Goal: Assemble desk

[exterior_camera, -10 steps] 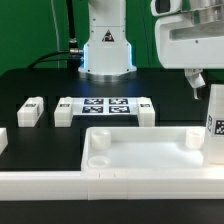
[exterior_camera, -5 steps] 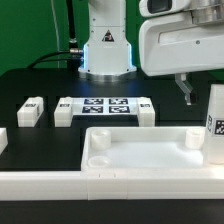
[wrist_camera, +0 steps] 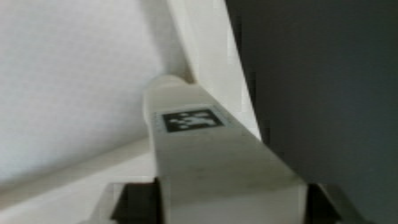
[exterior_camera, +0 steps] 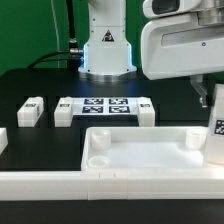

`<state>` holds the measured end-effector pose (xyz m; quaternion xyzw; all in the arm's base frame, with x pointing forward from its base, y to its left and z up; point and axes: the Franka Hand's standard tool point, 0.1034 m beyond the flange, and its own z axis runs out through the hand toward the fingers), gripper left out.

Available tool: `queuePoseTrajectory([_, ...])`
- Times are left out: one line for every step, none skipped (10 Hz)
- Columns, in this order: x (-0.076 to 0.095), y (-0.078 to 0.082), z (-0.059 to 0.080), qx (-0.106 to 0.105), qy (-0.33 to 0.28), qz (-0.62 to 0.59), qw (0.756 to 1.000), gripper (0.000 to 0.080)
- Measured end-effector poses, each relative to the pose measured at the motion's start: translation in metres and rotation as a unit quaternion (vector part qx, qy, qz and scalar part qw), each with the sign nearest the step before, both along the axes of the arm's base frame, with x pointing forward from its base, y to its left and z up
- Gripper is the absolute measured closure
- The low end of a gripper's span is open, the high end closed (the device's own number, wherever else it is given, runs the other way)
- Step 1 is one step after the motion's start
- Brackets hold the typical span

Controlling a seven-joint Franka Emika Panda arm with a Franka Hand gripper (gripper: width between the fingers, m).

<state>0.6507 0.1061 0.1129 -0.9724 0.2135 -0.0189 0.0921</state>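
Black table, green backdrop. Desk slab (exterior_camera: 140, 152): front, rim up, visible sockets empty. Upright leg (exterior_camera: 214, 130): at the slab's end, exterior view's right, between my gripper's (wrist_camera: 233, 203) fingers; clamped or not, I cannot tell. Loose legs (exterior_camera: 30, 111): lying near the marker board (exterior_camera: 105, 107). Reckoning: early, only one leg in its socket.

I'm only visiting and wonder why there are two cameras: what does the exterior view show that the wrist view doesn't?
Only the exterior view shows the robot base, the marker board, the lying legs and the round sockets of the desk slab. Only the wrist view shows a close look down the upright leg, with its tag facing the camera, between the fingers of the gripper. Both views show that leg, the slab under it and the black table.
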Motion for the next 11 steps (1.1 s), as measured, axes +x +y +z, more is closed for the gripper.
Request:
queuePoseTrajectory([0.0001, -0.0004, 0.0, 0.003, 0.007, -0.039, 0.999, 0.0482])
queuePoseTrajectory([0.0003, -0.0015, 0.0, 0.005, 0.012, -0.071, 0.997, 0.0482])
queuePoseTrajectory([0.001, -0.0047, 0.0001, 0.007, 0.015, -0.107, 0.994, 0.0485])
queuePoseTrajectory([0.0006, -0.0085, 0.0, 0.011, 0.025, -0.166, 0.986, 0.0491])
queuePoseTrajectory([-0.0005, -0.0088, 0.0, 0.017, 0.036, -0.236, 0.971, 0.0491])
queuePoseTrajectory([-0.0009, -0.007, -0.0006, 0.03, 0.051, -0.326, 0.944, 0.0491])
queuePoseTrajectory([-0.0001, -0.008, -0.0013, 0.048, 0.062, -0.399, 0.914, 0.0496])
queuePoseTrajectory([-0.0007, -0.0061, -0.0024, 0.064, 0.074, -0.468, 0.878, 0.0496])
queuePoseTrajectory([-0.0011, -0.0049, -0.0028, 0.078, 0.079, -0.516, 0.85, 0.0495])
queuePoseTrajectory([-0.0018, -0.0026, -0.0031, 0.083, 0.083, -0.543, 0.831, 0.0495])
queuePoseTrajectory([-0.0019, -0.0023, -0.0035, 0.082, 0.082, -0.536, 0.836, 0.0495])
